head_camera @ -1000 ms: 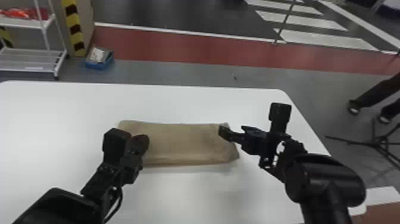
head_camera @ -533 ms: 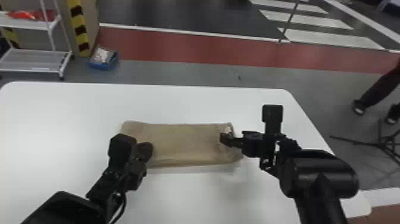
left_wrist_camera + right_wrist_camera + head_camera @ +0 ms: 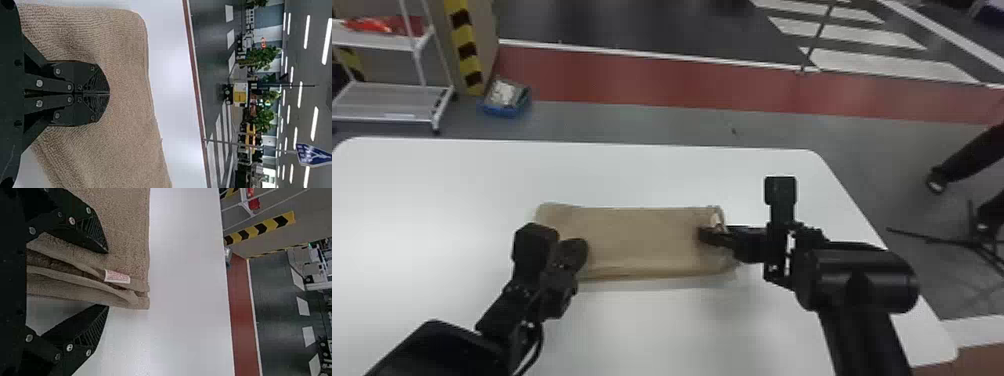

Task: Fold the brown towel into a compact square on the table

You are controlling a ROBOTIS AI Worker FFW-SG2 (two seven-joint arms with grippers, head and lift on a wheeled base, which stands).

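In the head view, your left tool hides the brown towel's near left corner; you'll find the white label's print too small to read.

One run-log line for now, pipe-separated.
towel: folded strip on table | left gripper: shut, over towel's left end | right gripper: open, fingers either side of right-end layers | compact square: not yet

You're in a large indoor hall that looks like a test lab with a mock street. Past your white surface, a red lane crosses 12 o'clock; road stripes lie at 1, yellow-and-black hazard banding at 11. Your left wrist view shows strip lights, trees and a blue road sign.
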